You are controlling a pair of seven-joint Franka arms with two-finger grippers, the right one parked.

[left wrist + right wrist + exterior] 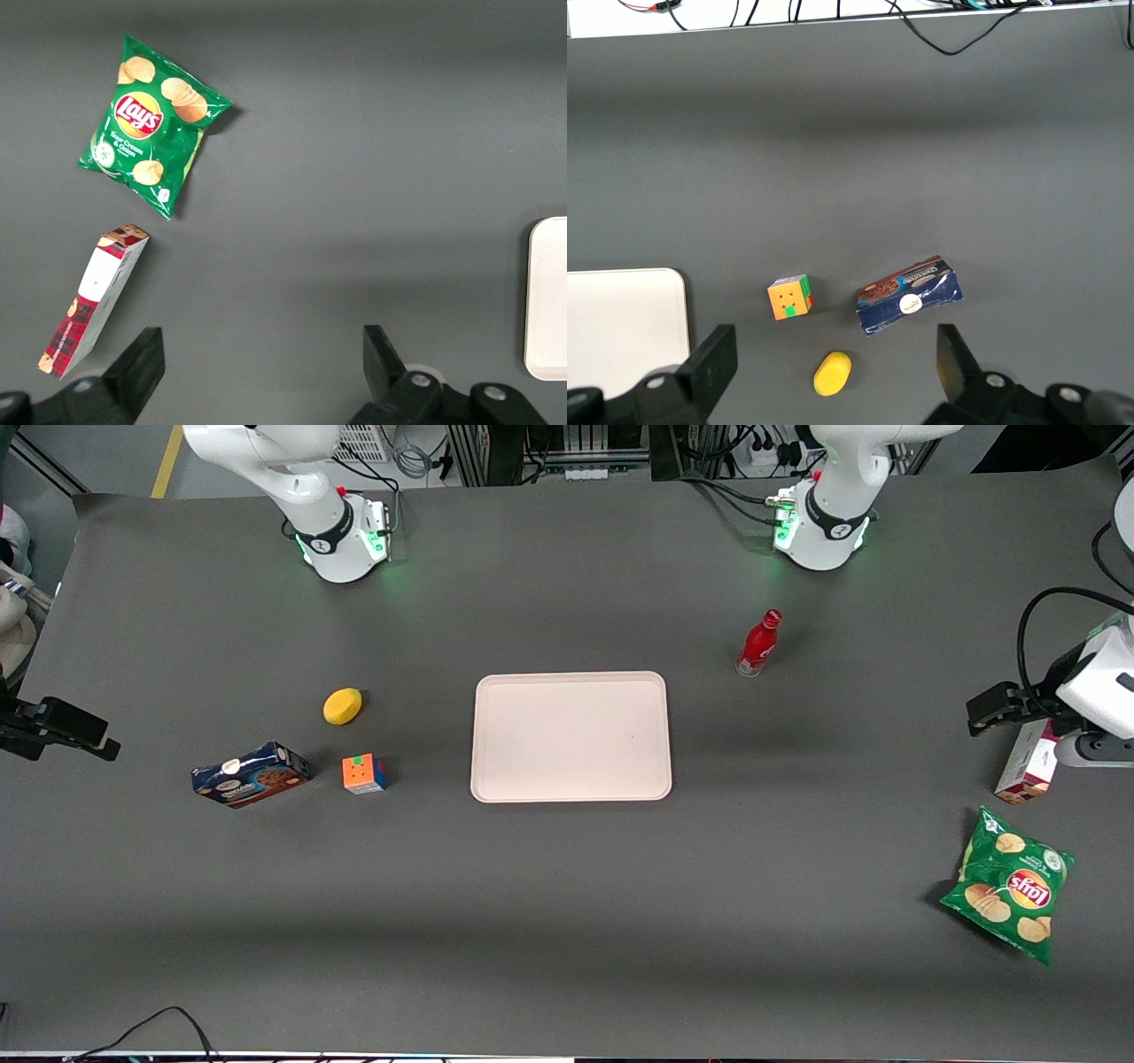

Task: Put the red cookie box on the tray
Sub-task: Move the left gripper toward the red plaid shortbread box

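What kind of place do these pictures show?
Probably a robotics lab, not a home. Robot arm bases stand on a grey-covered table with cables and racks nearby. Test items lie spread out: a tray, a red cookie box. The gripper hovers near that box, jaws open.

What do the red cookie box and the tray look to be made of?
The red cookie box looks like printed cardboard: flat panels, sharp folded edges. The tray seems matte plastic: smooth pale surface, moulded rounded rim. The gripper hangs open beside the box, holding nothing.

Tool [992, 713] above red cookie box [1028, 763], well apart from tray [570, 737].
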